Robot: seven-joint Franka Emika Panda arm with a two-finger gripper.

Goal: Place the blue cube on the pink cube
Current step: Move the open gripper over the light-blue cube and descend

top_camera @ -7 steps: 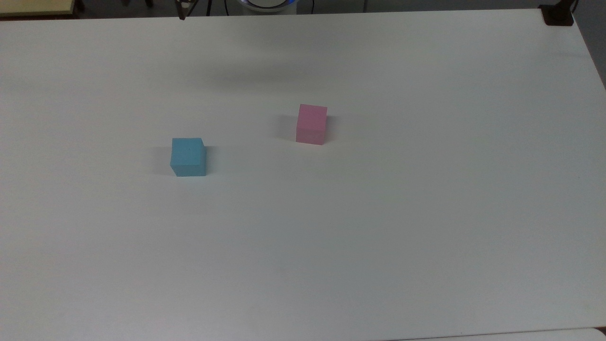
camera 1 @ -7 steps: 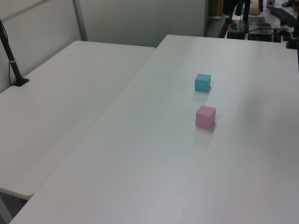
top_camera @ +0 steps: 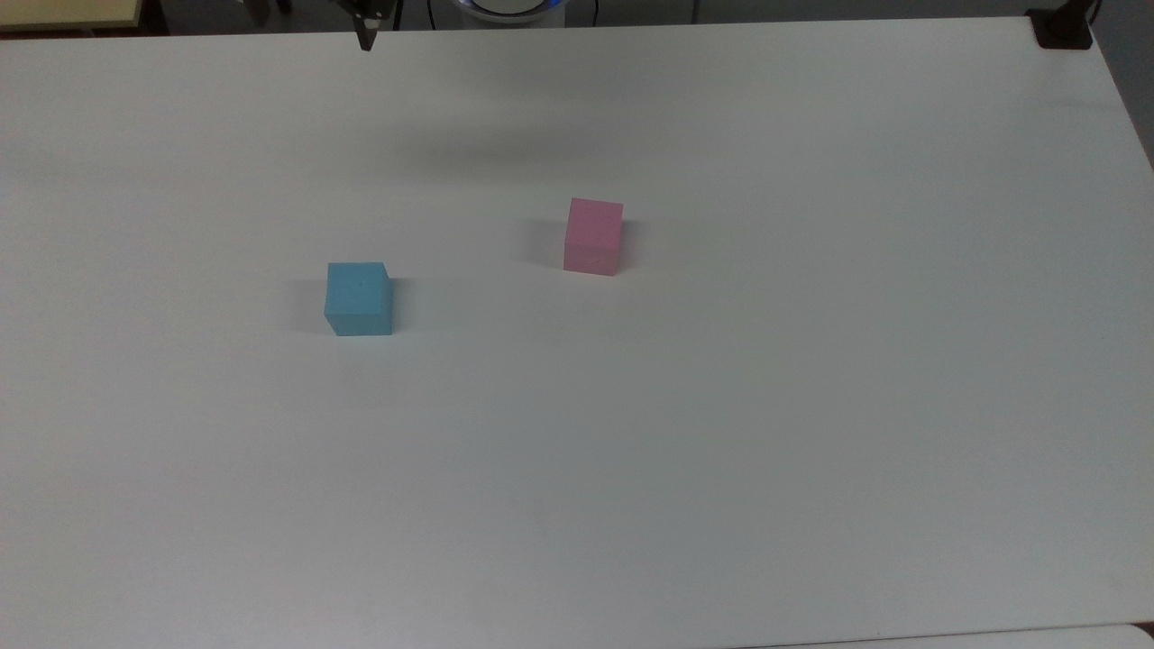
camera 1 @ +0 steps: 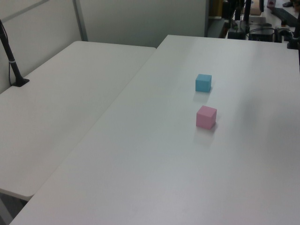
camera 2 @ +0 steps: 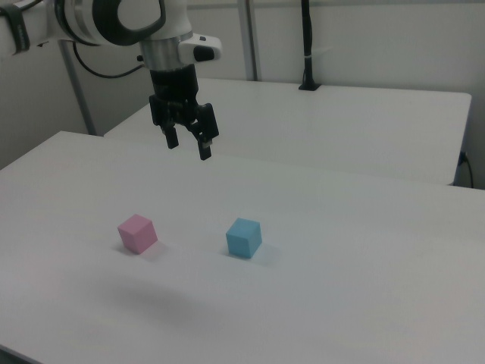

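The blue cube (top_camera: 359, 299) (camera 1: 203, 82) (camera 2: 243, 237) sits alone on the white table (top_camera: 721, 451). The pink cube (top_camera: 593, 236) (camera 1: 206, 117) (camera 2: 137, 233) rests on the same table, a few cube widths away and untouched. In the right view my gripper (camera 2: 188, 145) hangs open and empty, high above the table, behind the two cubes and roughly between them. One dark fingertip (top_camera: 365, 40) pokes into the top view at its upper edge, far from the blue cube.
A second white table (camera 1: 61, 98) adjoins this one. A black post (camera 1: 11, 61) (camera 2: 307, 45) stands on it. A black mount (top_camera: 1064, 27) sits at the table's corner in the top view's upper right. The robot base (top_camera: 509, 7) stands at the top view's upper edge.
In the top view the fingertip has shifted slightly right and further into the picture. Both cubes have stayed in place.
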